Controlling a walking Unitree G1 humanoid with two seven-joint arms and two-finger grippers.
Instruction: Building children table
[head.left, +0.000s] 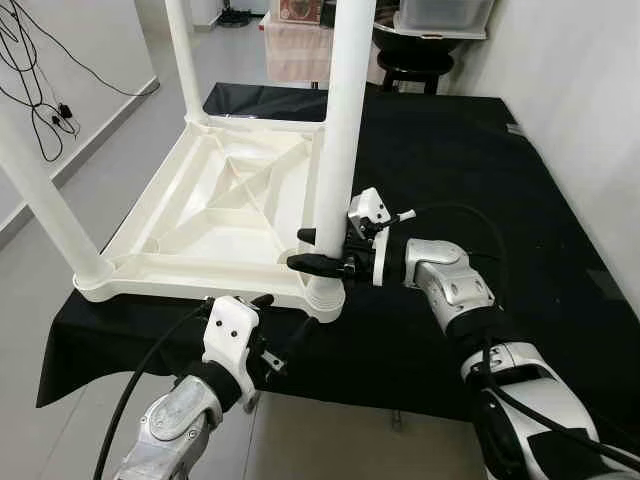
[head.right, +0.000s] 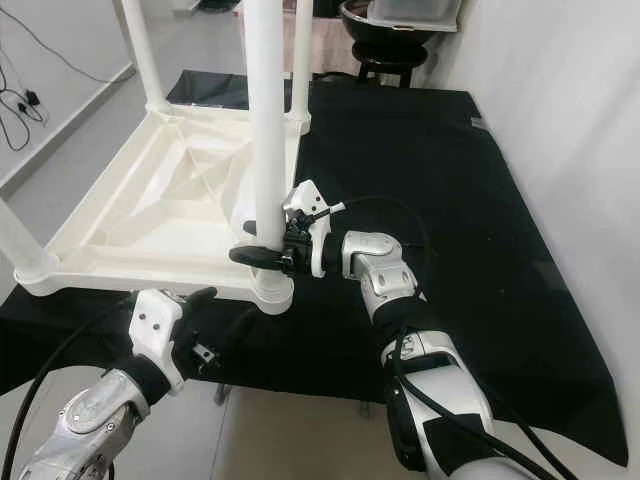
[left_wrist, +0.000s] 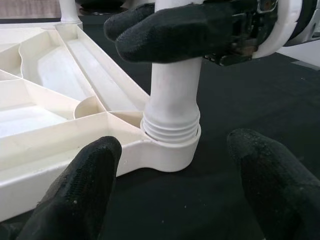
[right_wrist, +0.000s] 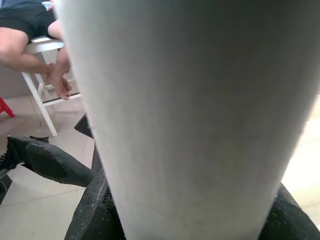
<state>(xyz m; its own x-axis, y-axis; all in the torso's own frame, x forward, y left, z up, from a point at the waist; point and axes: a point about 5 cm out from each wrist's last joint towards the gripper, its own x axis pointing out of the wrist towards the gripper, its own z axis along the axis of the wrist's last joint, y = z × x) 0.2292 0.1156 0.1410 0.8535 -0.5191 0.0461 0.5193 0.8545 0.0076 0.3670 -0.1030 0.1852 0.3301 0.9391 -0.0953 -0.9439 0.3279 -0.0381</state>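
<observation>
A white plastic children's table lies upside down on a black cloth. Its legs stand upward. My right gripper is shut on the near right leg, just above the threaded socket at the table's corner. In the right wrist view that leg stands between my fingers. My left gripper is open, low at the front edge, pointing at the same socket without touching it. Its fingers stand wide apart.
Other legs rise at the near left and far left. A dark stool with a box stands behind. Cables hang down the wall at left. A wall runs along the right. A person sits on a white chair.
</observation>
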